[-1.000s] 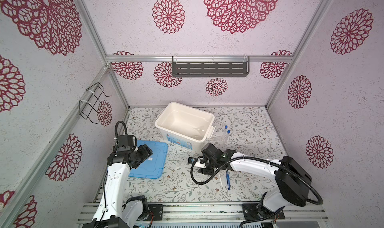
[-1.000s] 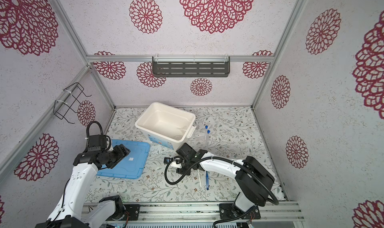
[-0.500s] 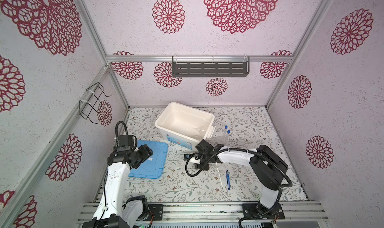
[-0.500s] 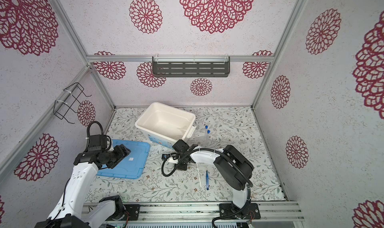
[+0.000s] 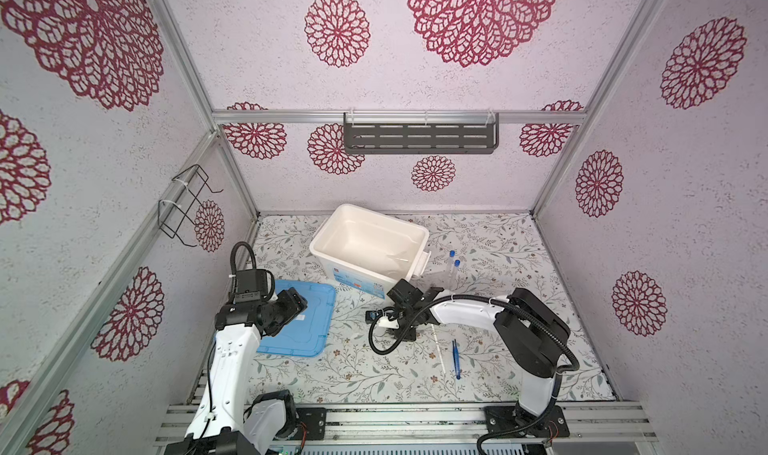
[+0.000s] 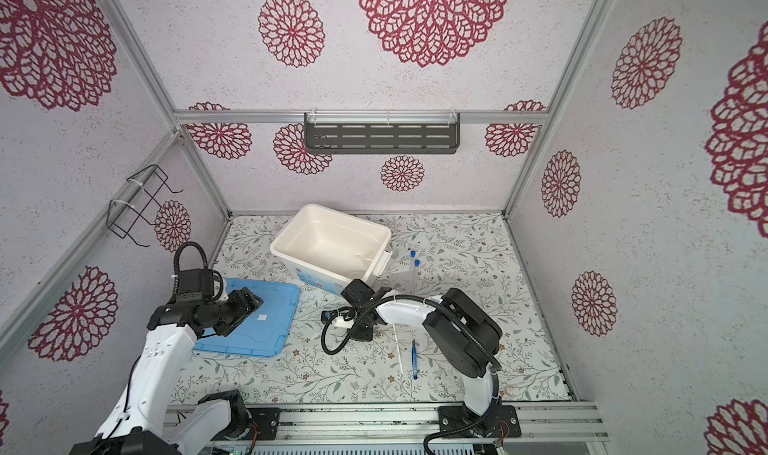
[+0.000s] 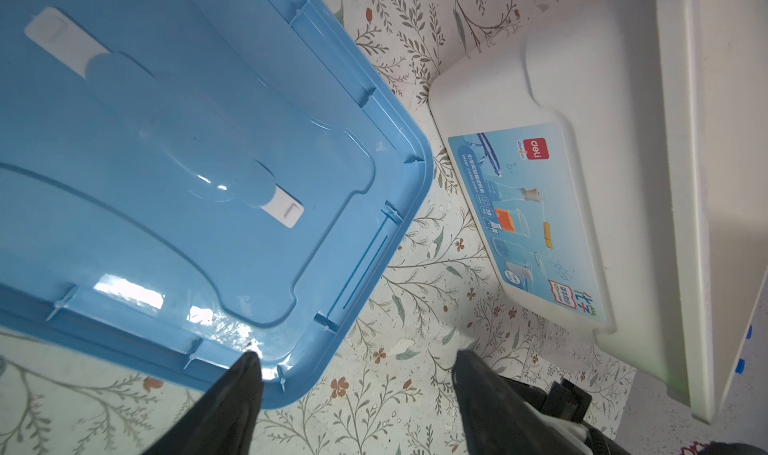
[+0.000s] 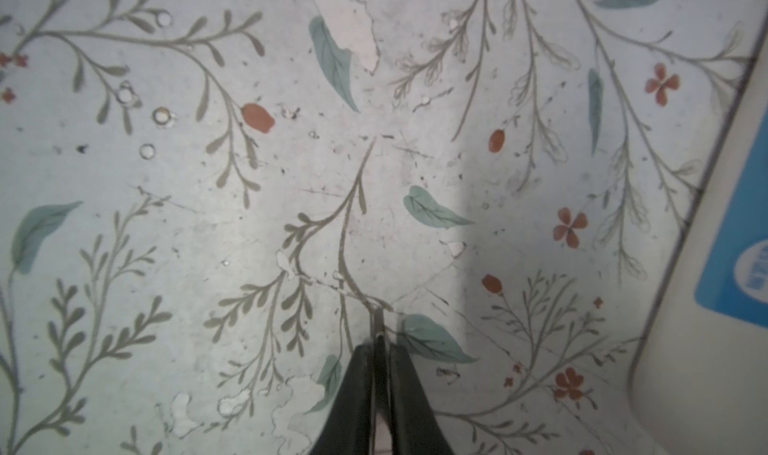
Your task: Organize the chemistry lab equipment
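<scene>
right gripper [image 8: 377, 349] clamped on the thin grey metal tweezers [image 8: 377, 321], low over the mat [image 8: 166, 224] beside the white box [image 8: 706, 390]; left gripper [image 7: 357, 363] parted, empty, over the blue lid [image 7: 166, 141] edge. i judge the narrow pinch may let them pivot or slip when i lift.

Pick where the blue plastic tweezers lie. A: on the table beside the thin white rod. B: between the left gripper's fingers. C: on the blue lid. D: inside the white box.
A: the blue plastic tweezers lie on the table, alongside the thin white rod.
</scene>
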Available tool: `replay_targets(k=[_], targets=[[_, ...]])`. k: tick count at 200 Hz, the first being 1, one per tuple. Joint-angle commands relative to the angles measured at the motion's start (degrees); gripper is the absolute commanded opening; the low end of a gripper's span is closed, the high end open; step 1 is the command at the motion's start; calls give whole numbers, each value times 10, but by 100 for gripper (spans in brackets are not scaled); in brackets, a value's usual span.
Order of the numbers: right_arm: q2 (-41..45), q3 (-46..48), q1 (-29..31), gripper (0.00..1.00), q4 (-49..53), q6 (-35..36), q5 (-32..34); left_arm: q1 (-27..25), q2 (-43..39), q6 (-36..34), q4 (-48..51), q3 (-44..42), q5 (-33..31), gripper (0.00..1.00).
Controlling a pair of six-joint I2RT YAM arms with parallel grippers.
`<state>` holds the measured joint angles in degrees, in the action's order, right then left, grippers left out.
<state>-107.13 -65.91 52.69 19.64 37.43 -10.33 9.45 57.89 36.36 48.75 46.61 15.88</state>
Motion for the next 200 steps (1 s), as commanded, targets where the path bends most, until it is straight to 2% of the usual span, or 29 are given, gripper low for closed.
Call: replay_targets(k=[1, 39, 114, 156, 200], targets=[[7, -7, 7, 10, 43, 1, 11, 5, -9, -1, -10, -7, 3, 76], [34, -48, 13, 8, 49, -53, -3, 4, -18, 0, -9, -7, 2, 76], [84, -245, 14, 4, 54, -190, -9, 4, -22, 1, -9, -8, 0, 76], [75, -326, 4, 4, 38, -220, 45, 5, -25, 1, -9, -9, -2, 76], [39, -383, -47, 3, 20, -238, 70, 4, -23, 1, -11, -10, -3, 76]])
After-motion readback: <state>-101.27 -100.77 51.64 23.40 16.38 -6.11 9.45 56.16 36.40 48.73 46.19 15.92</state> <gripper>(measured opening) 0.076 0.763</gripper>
